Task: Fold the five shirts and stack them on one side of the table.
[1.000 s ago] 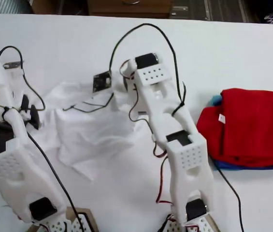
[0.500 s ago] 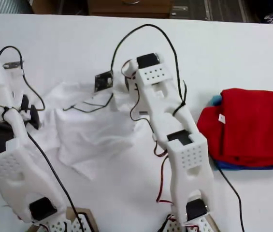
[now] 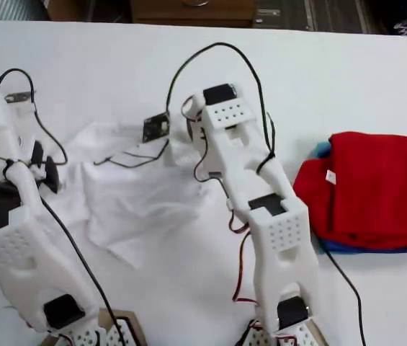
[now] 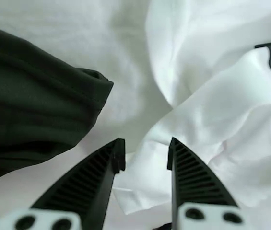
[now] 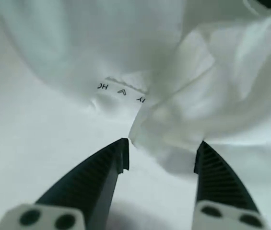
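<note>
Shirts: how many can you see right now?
4. White shirt crumpled at the right hand; red shirt folded at right; blue shirt under it; dark shirt beside the left hand. Another may hide underneath.

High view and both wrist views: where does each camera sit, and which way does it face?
High view: fixed above the table, looking down at the white shirt, the red folded stack and both arms.
Left wrist view: on the left arm's wrist, looking down past the open left end effector at the shirt and a dark cloth.
Right wrist view: on the right arm's wrist, looking down past the open right end effector at the shirt's label.
Shared: all three show the white shirt.
</note>
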You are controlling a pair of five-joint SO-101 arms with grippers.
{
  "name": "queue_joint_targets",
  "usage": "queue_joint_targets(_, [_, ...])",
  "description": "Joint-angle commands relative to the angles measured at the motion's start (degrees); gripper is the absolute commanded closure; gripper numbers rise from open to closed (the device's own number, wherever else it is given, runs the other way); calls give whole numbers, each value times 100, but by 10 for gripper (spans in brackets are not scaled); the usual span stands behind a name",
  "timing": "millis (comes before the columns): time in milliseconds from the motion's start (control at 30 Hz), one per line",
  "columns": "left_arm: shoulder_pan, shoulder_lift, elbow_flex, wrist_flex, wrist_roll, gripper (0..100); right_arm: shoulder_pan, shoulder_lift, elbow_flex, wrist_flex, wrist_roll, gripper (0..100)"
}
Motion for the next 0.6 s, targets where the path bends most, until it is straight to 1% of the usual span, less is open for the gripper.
queue_joint_targets(0, [44, -431, -22, -26, 9, 827, 22, -119, 9, 57, 26, 766])
queue_joint_targets(133, [44, -431, -22, -26, 9, 827, 48, -127, 35, 57, 26, 771])
queue_joint_targets(267, [44, -431, -22, -35, 9, 827, 31, -84, 35, 57, 26, 824])
queue_joint_targets(400, [44, -431, -31, -35, 9, 827, 4, -48, 35, 40, 26, 851])
queue_joint_targets(467, [44, -431, -31, -35, 26, 827, -22, -48, 35, 31, 26, 901])
queue_joint_targets(533, [62, -431, -31, -35, 35, 827, -31, -48, 35, -75, 0, 978])
queue_joint_targets(567, [62, -431, -31, -35, 35, 827, -22, -48, 18, -127, -9, 986])
